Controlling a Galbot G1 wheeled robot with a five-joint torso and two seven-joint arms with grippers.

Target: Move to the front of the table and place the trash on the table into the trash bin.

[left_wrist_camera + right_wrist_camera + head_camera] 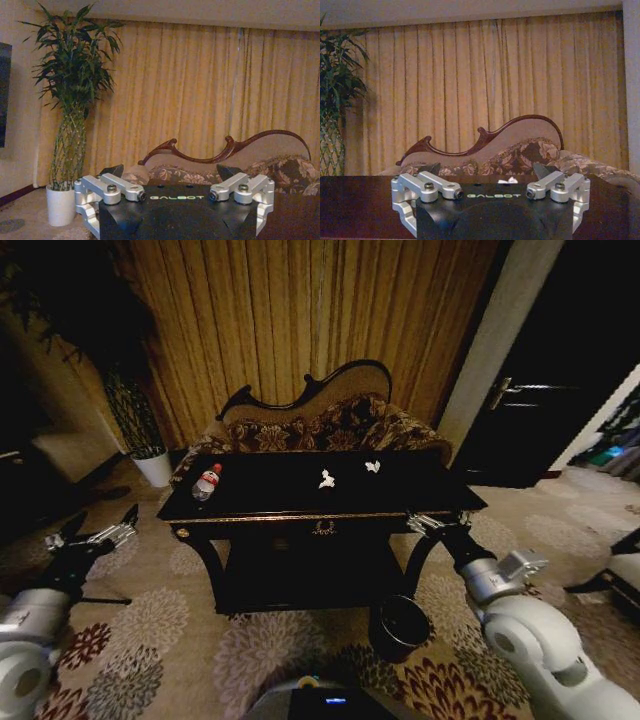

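You face the table [300, 502], both grippers spread wide and empty; next, reach for the trash [326, 479].

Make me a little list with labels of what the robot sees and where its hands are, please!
table: black table with gold trim, before a sofa
trash on table: bottle near left end; two paper wads right of centre
trash bin: trash bin on carpet by table's front right leg
left gripper: left gripper open, left of table
right gripper: right gripper open, at table's front right corner
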